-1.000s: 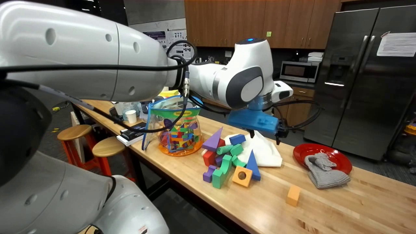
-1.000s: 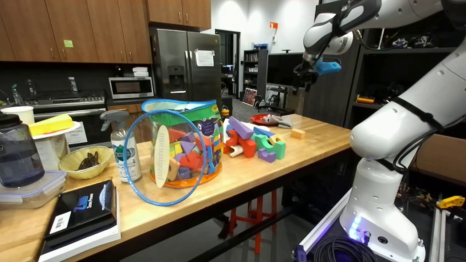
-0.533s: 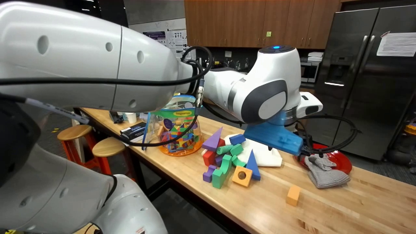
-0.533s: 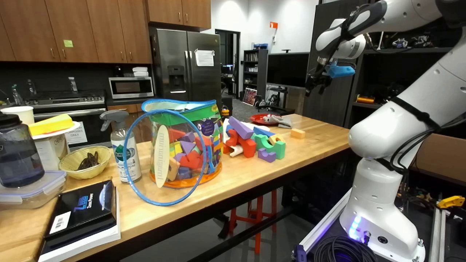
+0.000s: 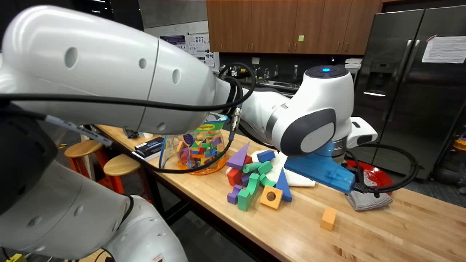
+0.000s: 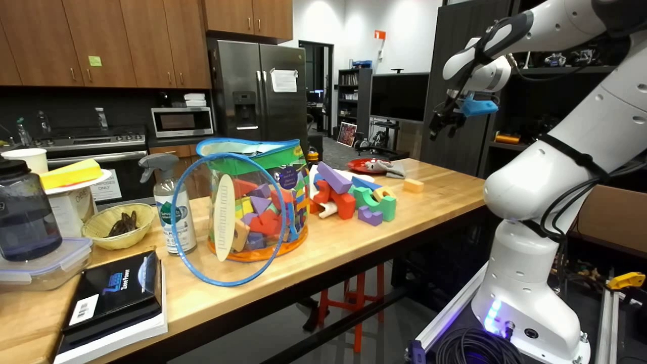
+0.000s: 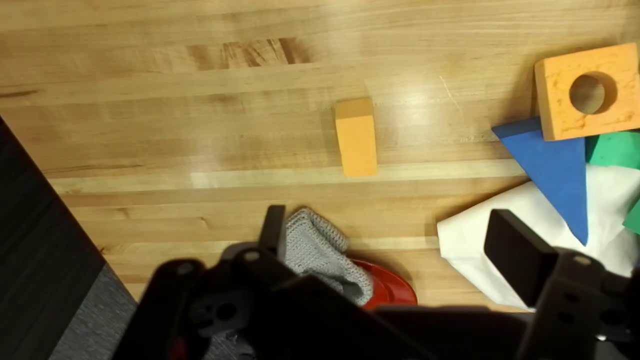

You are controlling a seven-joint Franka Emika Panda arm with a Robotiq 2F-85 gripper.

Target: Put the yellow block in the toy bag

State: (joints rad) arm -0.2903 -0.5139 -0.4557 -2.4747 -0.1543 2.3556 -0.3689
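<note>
Swinging over the table (image 5: 411, 236)

The arm (image 5: 196, 87) hangs lower and nearer its goal than a second ago; the reach looks under way. The toy bag (image 6: 278, 161) stands open. The end effector (image 7: 392, 236) gapes wide, holding nothing. Ahead of it lies the yellow block (image 7: 358, 142), alone on the table.

We have bare table (image 7: 215, 130) all round the yellow block (image 7: 360, 142); plate (image 7: 392, 287) and grey cloth (image 7: 312, 250) lie clear of it, on the far side. In both exterior views the pile (image 5: 253, 185) bars the straight low way left to the bag (image 6: 280, 159); over it we see free air, on its near side a bare strip. The bag's top is open, its lid (image 6: 230, 283) hanging at the left.
</note>
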